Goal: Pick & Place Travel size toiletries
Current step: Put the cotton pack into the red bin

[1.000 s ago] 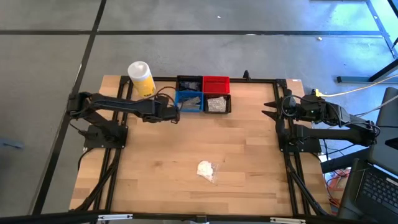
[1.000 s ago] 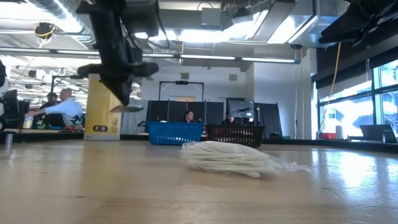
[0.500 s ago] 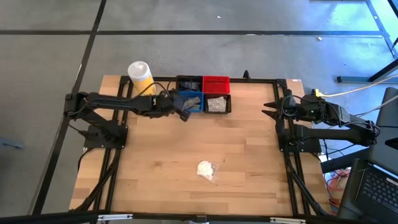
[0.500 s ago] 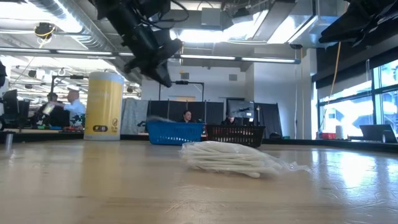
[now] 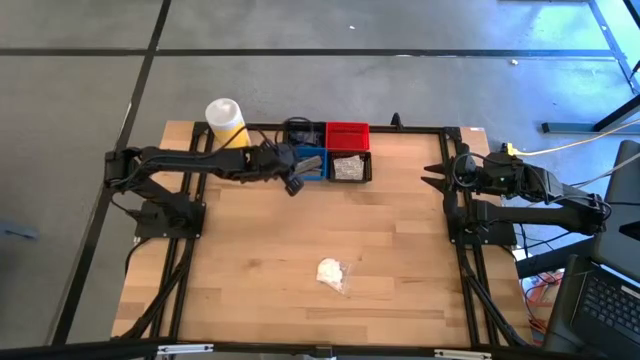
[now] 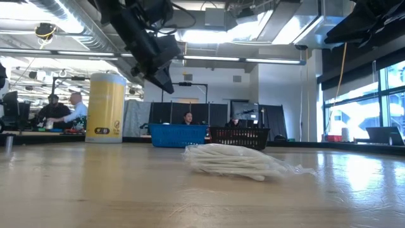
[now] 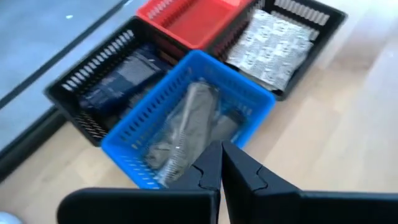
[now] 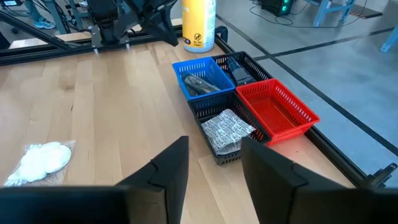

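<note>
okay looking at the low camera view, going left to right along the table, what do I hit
Yellow container → blue bin → white wad in clear wrap, with the dark bin behind it.

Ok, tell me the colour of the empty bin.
Red: the empty bin is bright red, clearest in the right wrist view.

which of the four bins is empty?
The red bin. The blue bin holds clear-wrapped items, the black bin beside it dark packets, and the black bin next to the red one a silvery packet.
</note>
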`<state>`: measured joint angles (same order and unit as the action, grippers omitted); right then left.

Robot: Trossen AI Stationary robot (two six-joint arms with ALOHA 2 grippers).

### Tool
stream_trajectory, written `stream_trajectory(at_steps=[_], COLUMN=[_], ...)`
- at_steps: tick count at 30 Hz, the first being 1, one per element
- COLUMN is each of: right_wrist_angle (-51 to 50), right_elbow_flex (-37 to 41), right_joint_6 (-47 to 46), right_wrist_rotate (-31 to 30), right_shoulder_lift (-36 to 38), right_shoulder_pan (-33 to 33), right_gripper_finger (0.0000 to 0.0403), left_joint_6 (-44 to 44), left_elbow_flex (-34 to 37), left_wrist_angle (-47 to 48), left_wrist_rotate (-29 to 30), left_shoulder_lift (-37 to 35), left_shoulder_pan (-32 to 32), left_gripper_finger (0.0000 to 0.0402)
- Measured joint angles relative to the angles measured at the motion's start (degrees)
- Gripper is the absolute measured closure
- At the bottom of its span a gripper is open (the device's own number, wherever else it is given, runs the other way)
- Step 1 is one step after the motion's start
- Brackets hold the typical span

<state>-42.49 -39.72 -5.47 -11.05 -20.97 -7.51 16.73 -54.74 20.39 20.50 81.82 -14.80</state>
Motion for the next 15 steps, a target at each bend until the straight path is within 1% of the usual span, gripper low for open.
stream_trajectory(at_steps=[3, 9, 12, 15], right_wrist_angle=[0.0, 0.0, 0.0, 0.0], right_elbow_flex=[0.0, 0.0, 0.0, 0.0], right_joint_6=[0.0, 0.0, 0.0, 0.0], right_wrist_rotate=[0.0, 0.0, 0.0, 0.0], right_shoulder_lift=[0.0, 0.0, 0.0, 0.0], right_shoulder_pan=[0.0, 0.0, 0.0, 0.0], right_gripper_finger=[0.0247, 0.0234, 0.0229, 0.0224], left_joint_6=[0.0, 0.0, -0.9, -1.5], left_elbow_flex=[0.0, 0.0, 0.0, 0.0], left_wrist_angle=[0.0, 0.6, 2.0, 2.0], left_wrist_rotate=[-1.4, -6.5, -8.3, -8.6], left_shoulder_lift=[0.0, 0.0, 0.0, 0.0], left_shoulder_pan=[1.0, 3.2, 4.6, 6.5], left_gripper_finger=[0.0399, 0.0395, 0.0373, 0.0334])
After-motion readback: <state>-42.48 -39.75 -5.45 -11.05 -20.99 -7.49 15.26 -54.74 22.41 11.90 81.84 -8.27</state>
